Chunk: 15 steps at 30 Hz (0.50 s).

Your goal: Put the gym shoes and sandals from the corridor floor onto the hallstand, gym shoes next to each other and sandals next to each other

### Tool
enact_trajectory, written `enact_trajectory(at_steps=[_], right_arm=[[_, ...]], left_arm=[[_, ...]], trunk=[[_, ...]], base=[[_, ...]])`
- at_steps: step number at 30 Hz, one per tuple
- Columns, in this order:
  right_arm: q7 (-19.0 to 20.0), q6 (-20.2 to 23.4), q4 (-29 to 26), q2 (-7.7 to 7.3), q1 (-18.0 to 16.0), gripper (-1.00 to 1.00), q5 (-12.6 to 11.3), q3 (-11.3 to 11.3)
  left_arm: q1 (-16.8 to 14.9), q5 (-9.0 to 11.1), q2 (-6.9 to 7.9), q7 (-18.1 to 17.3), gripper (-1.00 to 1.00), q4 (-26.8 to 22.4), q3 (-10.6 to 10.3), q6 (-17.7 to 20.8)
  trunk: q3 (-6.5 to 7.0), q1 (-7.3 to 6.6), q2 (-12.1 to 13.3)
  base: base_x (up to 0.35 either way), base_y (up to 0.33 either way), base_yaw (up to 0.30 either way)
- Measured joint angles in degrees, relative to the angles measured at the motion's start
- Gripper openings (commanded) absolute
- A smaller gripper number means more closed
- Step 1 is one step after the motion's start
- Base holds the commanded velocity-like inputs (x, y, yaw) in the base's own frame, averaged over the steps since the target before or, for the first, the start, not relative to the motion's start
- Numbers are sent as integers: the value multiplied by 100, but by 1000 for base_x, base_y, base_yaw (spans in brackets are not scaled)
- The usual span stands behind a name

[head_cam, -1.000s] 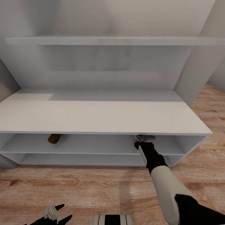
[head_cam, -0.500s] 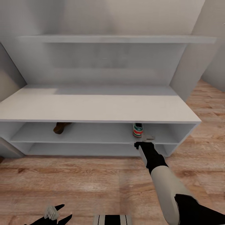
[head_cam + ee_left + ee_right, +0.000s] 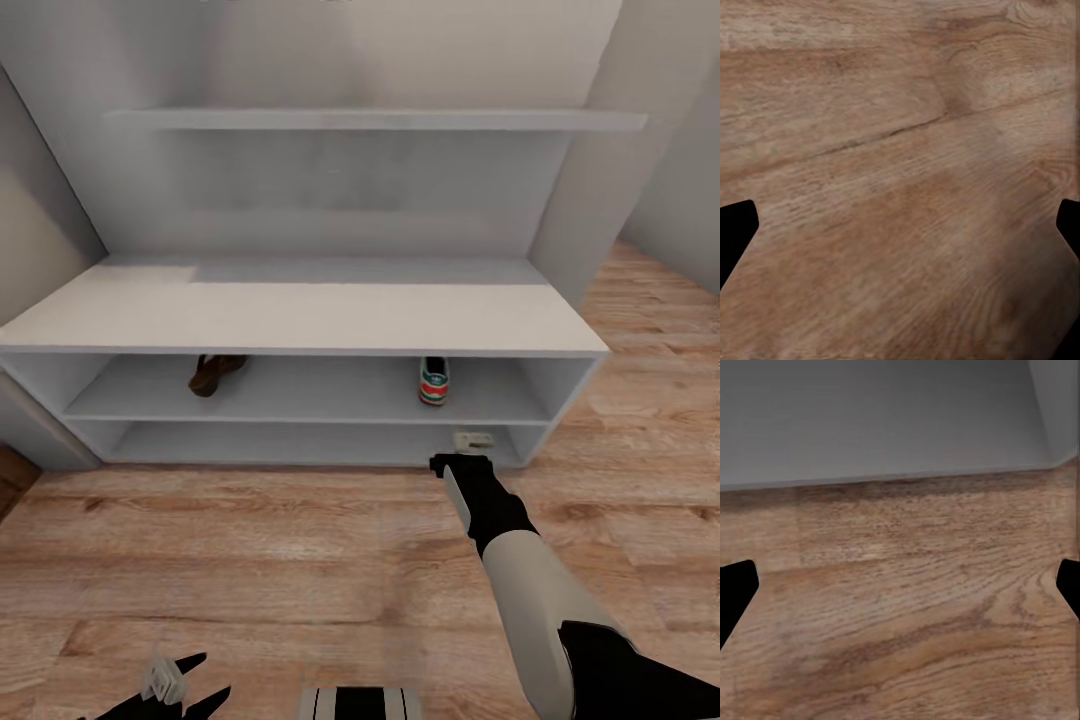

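The pale grey hallstand stands ahead, with a long bench top and two open shelves below. One gym shoe rests heel-out on the upper open shelf, toward the right. One dark brown sandal lies on the same shelf, far to the left and well apart from the shoe. My right gripper hovers open and empty over the corridor floor, just in front of the lower shelf and below the gym shoe; its wrist view has floor and the rack's base edge between the spread fingers. My left gripper hangs open over bare planks.
A grey wall shelf runs above the bench. Grey side panels flank the hallstand on both sides. Wood floor stretches wide in front of the rack and off to the right.
The whole view has backed away from the hallstand, so more floor shows. The right gripper has come out of the upper shelf, leaving the gym shoe there.
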Motion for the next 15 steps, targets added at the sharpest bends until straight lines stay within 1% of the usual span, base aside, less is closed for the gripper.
enact_trajectory(at_steps=[12,15], right_arm=[[4,-6,9,-6,3,100,0,21],[8,-7,34,-11,9,100,0,24]], left_arm=[[0,3,0,32,100,1,0,-2],[0,3,-1,93,100,1,0,-4]], trunk=[[0,0,0],[0,-1,0]], base=[[-334,0,0],[-263,0,0]])
